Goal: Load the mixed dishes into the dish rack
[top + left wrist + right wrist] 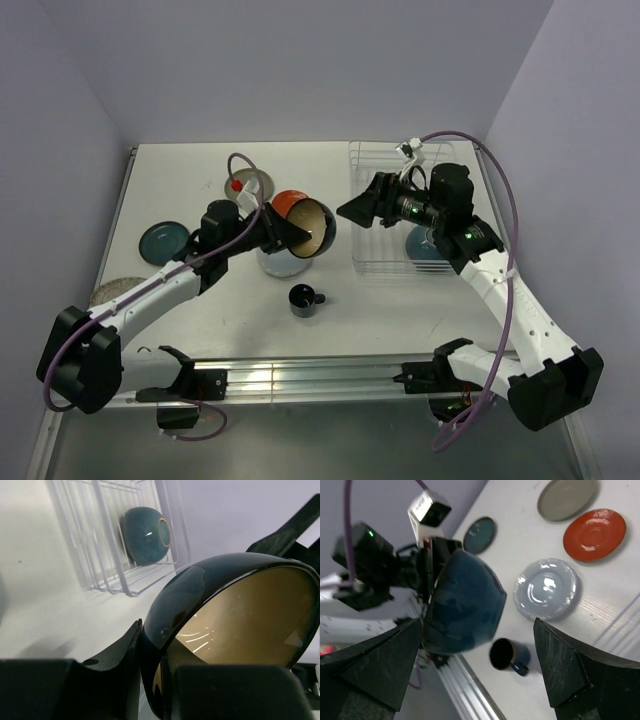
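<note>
My left gripper [284,232] is shut on the rim of the olive-brown bowl [312,228], dark outside, and holds it tilted above the table. In the left wrist view the fingers [120,660] pinch the bowl's wall [240,610]. My right gripper [362,207] is open and empty, just right of that bowl, at the white wire dish rack's [372,262] left side. The right wrist view shows the bowl's dark outside [462,605] between the open fingers [380,660]. A teal-blue bowl [430,246] lies in the rack [110,540], also seen in the left wrist view [145,534].
On the table are a small black mug [303,300], a pale blue-white plate [545,589], an orange-red plate [594,534], a grey-olive plate [566,497], a small teal plate [163,238] and a speckled plate [112,292] at the left edge.
</note>
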Motion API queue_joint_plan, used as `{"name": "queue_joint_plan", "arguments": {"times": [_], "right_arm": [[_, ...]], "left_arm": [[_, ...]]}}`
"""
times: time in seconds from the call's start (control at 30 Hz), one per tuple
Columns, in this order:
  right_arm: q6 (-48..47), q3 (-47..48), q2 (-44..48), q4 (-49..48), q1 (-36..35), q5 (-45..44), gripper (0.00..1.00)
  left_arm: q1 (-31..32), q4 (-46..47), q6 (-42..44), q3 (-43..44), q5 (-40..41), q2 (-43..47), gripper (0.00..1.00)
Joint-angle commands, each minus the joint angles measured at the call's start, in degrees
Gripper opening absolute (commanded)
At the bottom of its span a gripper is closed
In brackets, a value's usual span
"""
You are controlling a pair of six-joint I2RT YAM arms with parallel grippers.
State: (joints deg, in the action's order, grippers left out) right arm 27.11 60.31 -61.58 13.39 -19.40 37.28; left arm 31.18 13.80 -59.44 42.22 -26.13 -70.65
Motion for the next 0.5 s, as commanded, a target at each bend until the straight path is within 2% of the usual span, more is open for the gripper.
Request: {"name": "queue_joint_plan", "arguments": {"times": [0.0, 0.13, 0.47], "right_arm": [[14.4, 1.6, 0.1, -6.9, -0.6, -4.6, 1.0], [14.7, 2.9, -2.4, -5.3, -3.6, -8.1, 1.0], [17.5, 0.7, -4.8, -6.3, -7.1, -9.9, 1.0]], "left_arm": [[0.4, 9.6, -0.9, 4.6, -4.5, -0.2, 0.0], [0.5, 10.3, -1.1, 4.8, -5.2, -1.3, 0.0], [0.6, 10.2, -0.8, 6.6, -5.5, -3.1, 0.0]]}}
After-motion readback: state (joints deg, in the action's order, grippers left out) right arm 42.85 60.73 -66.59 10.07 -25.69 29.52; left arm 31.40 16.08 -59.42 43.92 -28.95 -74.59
